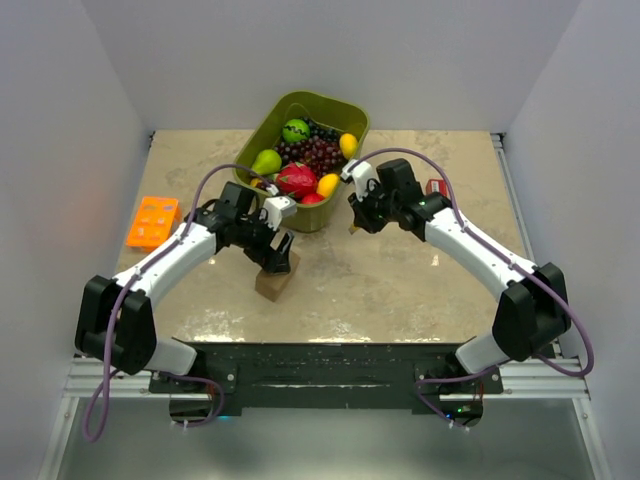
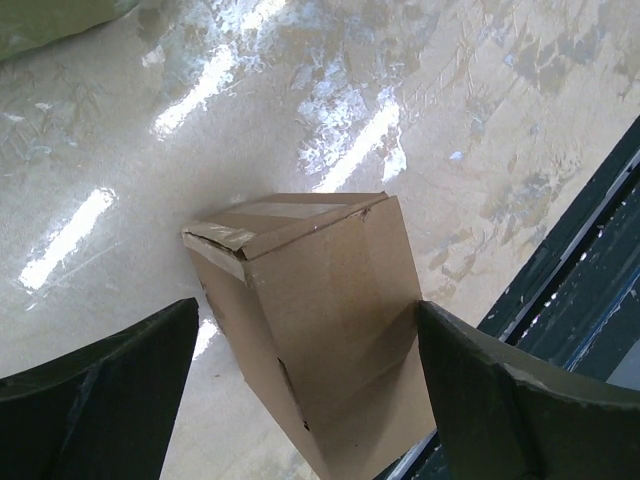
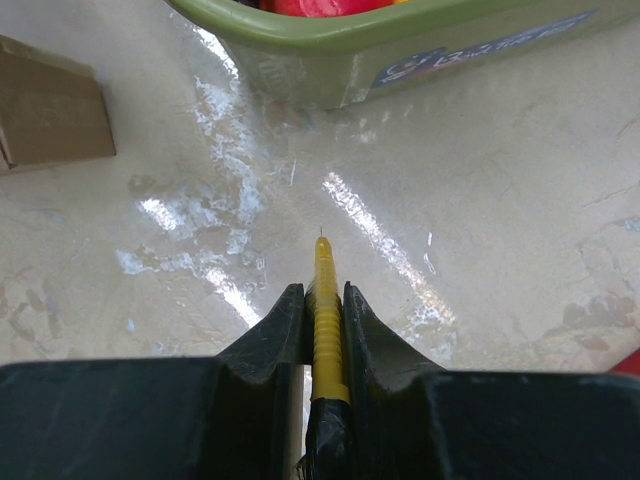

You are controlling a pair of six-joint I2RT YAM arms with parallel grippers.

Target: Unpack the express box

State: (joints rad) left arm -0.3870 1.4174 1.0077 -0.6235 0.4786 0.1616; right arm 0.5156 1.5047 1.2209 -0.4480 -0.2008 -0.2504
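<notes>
Room first: white walls point(image 1: 70, 120) close the table point(image 1: 400, 290) on three sides. The green tub point(image 1: 355, 118) sits at the far middle, full of fruit point(image 1: 300, 160). Nearward of the tub we see bare tabletop down to the dark rail point(image 1: 320, 360) at the near edge. The orange tray point(image 1: 152, 221) lies well left of the tub, by the left wall.

The express box point(image 1: 276, 280) stands on the table, near and slightly left of the tub's near wall and apart from it. Its flaps are closed, with tape point(image 2: 290, 210) across the top and one top corner crumpled.

The left gripper point(image 1: 272, 250) hangs right over the box, jaws spread wide and straddling it. One finger point(image 2: 480, 380) sits just at the box's side; we can't tell if it touches. The other finger is clearly apart. It grips nothing. The left arm reaches in from the left with its elbow bent.

The right gripper point(image 1: 357, 222) is just off the tub's near right corner, pointing down over bare table. Its jaws are pinched tight on a slim yellow tool point(image 3: 325, 300), tip forward. The box lies well to its left.
</notes>
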